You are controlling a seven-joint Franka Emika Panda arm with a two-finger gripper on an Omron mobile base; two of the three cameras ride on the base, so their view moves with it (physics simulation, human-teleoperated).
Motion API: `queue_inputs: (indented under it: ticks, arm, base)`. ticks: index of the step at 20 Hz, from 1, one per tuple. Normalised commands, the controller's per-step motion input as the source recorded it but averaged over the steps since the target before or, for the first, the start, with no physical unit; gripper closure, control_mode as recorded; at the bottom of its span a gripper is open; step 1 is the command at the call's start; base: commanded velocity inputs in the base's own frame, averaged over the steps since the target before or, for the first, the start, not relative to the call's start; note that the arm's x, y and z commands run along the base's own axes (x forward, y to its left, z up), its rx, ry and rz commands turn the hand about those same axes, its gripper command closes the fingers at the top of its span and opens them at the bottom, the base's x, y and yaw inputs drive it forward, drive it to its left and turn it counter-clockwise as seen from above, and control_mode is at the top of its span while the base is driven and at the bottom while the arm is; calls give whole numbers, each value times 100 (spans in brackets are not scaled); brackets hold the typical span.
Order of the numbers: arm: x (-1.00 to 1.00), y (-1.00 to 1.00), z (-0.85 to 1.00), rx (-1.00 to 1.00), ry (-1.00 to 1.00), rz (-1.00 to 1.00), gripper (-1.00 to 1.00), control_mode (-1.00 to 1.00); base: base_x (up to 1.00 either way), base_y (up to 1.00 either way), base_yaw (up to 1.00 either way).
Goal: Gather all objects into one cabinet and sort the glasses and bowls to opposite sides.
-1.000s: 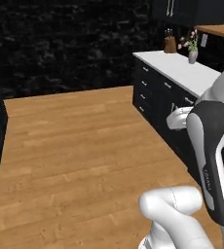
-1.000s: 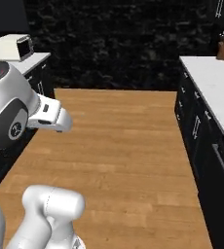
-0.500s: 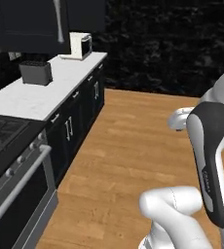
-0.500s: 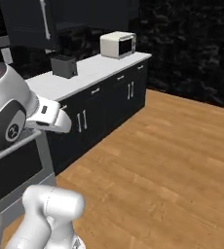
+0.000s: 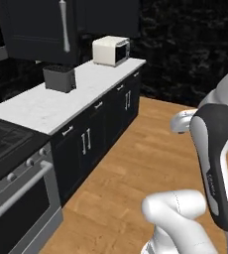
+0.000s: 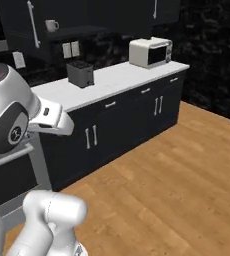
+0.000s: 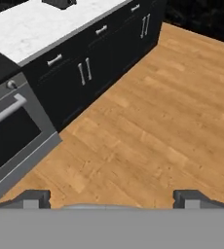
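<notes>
The claw (image 7: 112, 198) is seen from the hand view with its two dark tips spread wide and nothing between them, above bare wooden floor (image 7: 148, 131). A pale mug (image 6: 51, 25) is noted on the dark inner shelf of the black wall cabinet (image 6: 17, 22), just right of the door's long silver bar handle (image 6: 32, 22) (right base view). Below it, a white surface (image 6: 112, 77) carries a dark toaster (image 6: 80, 73) and a cream microwave (image 6: 150, 52), well apart. An oven front (image 7: 9, 131) stands beside the black drawers (image 7: 92, 63).
</notes>
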Motion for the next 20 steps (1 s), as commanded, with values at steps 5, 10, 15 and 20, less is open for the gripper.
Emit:
queue_inputs:
  ticks: [5,10,15,20]
  arm:
    - [0,0,0,0,0,0,-100,100]
    - [0,0,0,0,0,0,-100,100]
    - [0,0,0,0,0,0,-100,100]
    - [0,0,0,0,0,0,-100,100]
  base:
    - [69,-87,30]
    - [55,-73,44]
    - [59,-68,54]
    - [54,-62,54]
